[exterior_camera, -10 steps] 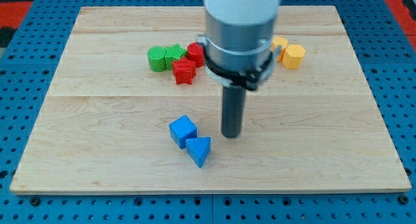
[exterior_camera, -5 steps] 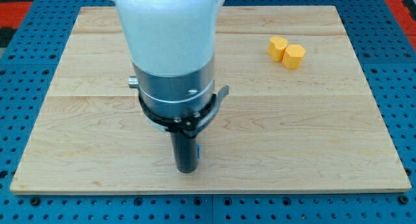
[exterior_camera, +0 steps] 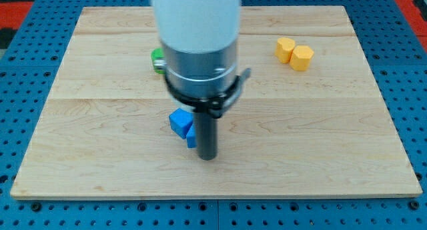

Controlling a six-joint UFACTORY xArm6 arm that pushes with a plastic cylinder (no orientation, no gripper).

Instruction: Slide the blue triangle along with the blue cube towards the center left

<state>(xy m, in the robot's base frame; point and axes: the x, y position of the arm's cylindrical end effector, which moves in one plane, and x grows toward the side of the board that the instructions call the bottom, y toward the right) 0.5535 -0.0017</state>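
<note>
- Clearly, my tip (exterior_camera: 208, 157) rested on the wooden board (exterior_camera: 333, 137), a little below the board's middle and somewhat toward the view's left.
- No pincer existed on this arm, only the dark rod, so nothing could be said to be open, closed or gripping.
- The blue cube (exterior_camera: 179, 121) lay just up and to the view's left of my tip, with one corner turned toward the view's bottom, so it sat rotated against the board's edges.
- The blue triangle (exterior_camera: 191, 137) showed only as a thin blue sliver at the rod's left side, touching the cube's lower right; the rod hid the rest.
- Which way the triangle pointed, and how its long axis ran, I could not tell.
- The rod stood right against that sliver, though actual contact could not be made out.
- Both blue blocks sat left of the board's centre and slightly below the middle line.
- A green block (exterior_camera: 157, 59) peeked out at the left of the arm's grey body (exterior_camera: 200, 63), its shape unclear.
- Two yellow blocks, the upper one (exterior_camera: 285, 49) and the lower one (exterior_camera: 301, 58), touched each other at the view's upper right, well apart from the blue pair.
</note>
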